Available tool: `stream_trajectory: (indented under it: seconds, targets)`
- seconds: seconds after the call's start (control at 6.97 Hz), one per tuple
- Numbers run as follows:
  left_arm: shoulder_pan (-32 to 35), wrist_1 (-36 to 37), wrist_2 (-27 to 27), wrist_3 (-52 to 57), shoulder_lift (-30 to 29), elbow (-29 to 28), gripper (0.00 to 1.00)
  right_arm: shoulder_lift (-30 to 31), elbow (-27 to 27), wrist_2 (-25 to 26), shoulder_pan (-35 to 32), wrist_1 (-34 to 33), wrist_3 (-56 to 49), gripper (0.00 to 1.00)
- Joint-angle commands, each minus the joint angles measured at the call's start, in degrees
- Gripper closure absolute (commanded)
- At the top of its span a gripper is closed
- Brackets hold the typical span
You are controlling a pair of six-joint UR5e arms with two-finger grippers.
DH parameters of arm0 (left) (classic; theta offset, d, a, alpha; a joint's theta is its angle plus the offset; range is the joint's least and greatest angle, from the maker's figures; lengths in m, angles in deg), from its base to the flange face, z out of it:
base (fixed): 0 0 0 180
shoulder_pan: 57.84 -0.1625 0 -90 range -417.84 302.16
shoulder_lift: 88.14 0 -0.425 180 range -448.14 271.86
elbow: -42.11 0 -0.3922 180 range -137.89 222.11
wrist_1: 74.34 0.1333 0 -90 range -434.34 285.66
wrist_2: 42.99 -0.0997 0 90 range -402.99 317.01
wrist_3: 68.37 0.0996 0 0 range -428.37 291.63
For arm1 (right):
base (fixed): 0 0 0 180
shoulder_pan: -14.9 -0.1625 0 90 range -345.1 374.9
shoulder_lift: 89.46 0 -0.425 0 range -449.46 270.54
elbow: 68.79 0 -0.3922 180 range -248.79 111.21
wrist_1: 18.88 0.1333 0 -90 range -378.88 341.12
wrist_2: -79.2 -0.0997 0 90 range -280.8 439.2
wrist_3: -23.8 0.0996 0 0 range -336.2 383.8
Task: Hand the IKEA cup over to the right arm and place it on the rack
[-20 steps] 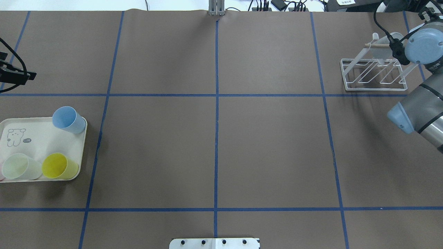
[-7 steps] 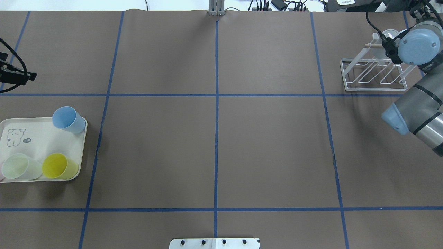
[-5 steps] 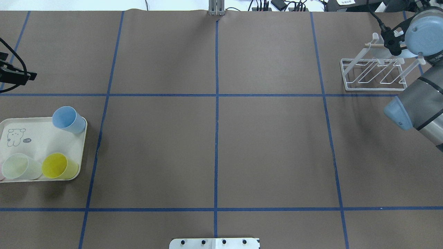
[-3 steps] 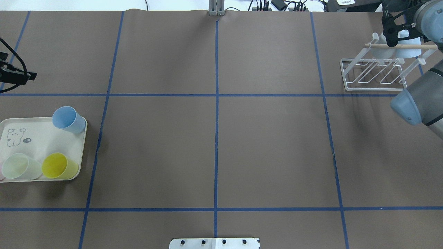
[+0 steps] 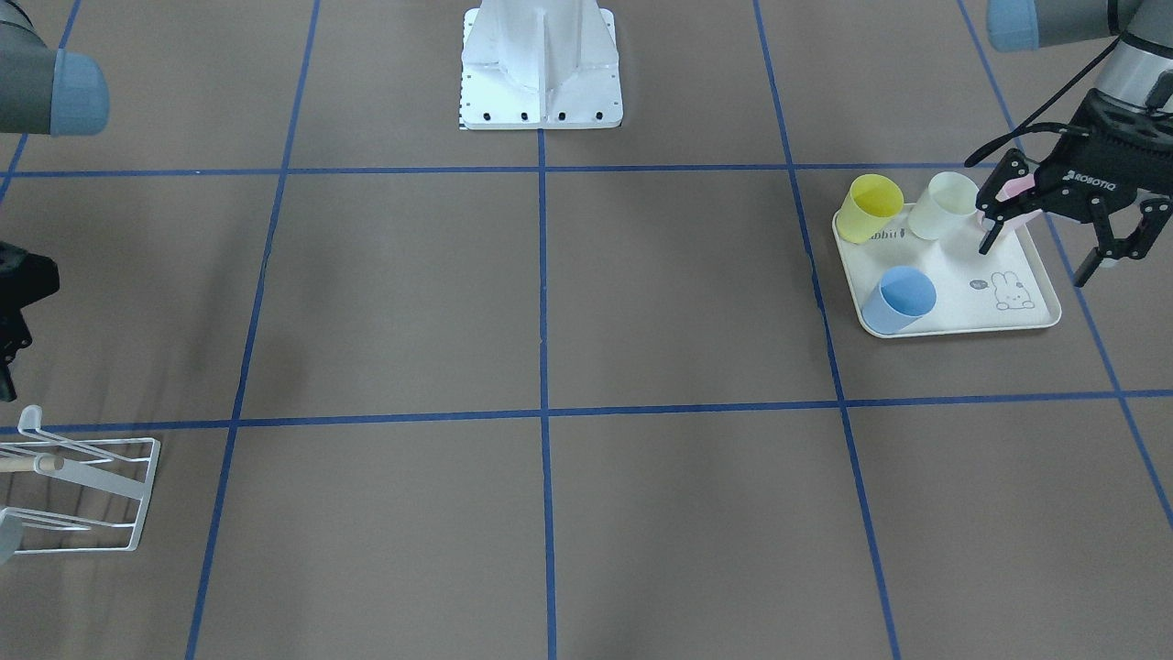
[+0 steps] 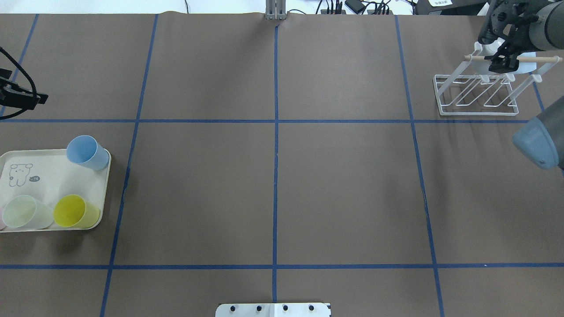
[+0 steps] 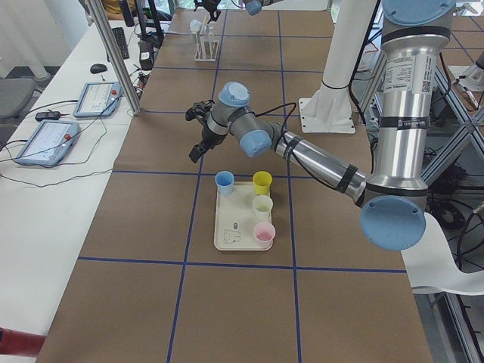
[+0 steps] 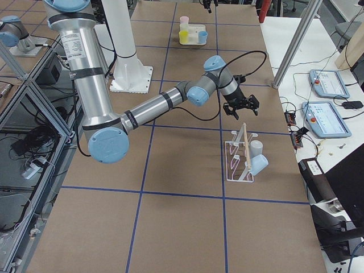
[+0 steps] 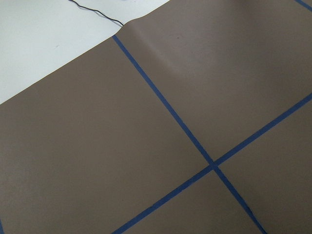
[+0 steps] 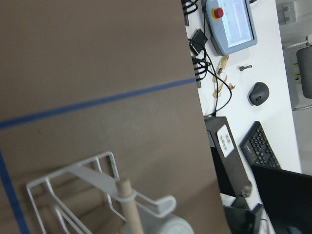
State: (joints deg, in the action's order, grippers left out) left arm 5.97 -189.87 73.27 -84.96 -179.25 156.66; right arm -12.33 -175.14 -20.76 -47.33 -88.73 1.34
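The right claw hangs with its fingers spread wide and nothing between them. Just below and beside it stands the rack, which carries a pale blue cup and a whitish cup (neither touches the claw). The left claw is likewise wide open and empty. Beneath it lies the tray, with a pink cup close behind one finger, and the yellow cup and blue cup off to its side.

The left gripper carries the brand "ROBOTIQ"; the tray shows the letters "abbit".
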Motion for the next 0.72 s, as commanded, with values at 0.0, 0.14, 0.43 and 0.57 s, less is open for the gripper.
stream_trajectory:
  seconds: [0.0,0.14,0.43,0.57]
  targets:
    - [-0.4,-6.6,-0.3,-7.8,0.8,-3.3,0.0,0.3,-4.0,-12.9,1.1,2.3,23.0,0.0]
    - [-1.5,-11.8,-0.7,-8.7,3.2,-5.3,0.0,0.7,-3.6,-14.5,2.8,8.4,27.7,0.0]
    - [-8.3,-25.4,-3.9,-18.8,4.2,-13.3,0.0,1.1,-3.9,-14.5,4.6,14.1,35.8,0.0]
    - [-11.6,-31.3,-7.8,-22.8,4.2,-16.8,0.0,1.1,-4.0,-14.5,4.9,14.2,35.8,0.0]
